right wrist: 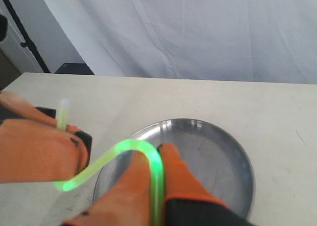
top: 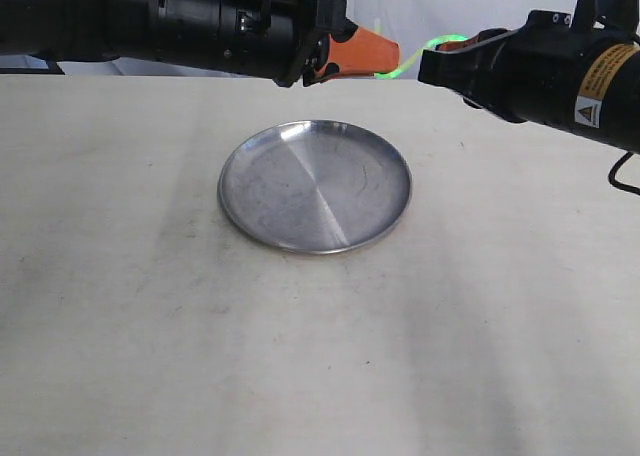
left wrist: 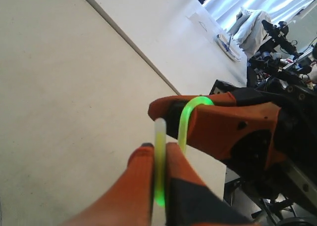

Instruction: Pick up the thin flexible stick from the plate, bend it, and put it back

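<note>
Both arms are up off the worktop (top: 120,306), reaching in from opposite sides so their tips almost meet in the middle. The left arm (top: 180,21) runs pretty much level, black body with orange fingers (top: 365,49) pointing straight at the other one. The right arm (top: 560,76) comes in with its tip angled a bit downward. The left end effector (top: 385,53) is pinched tight on one end of the thin flexible stick (left wrist: 159,151). Same deal for the right end effector (top: 432,64), clamped on the other end. The two tips are near each other but apart.
</note>
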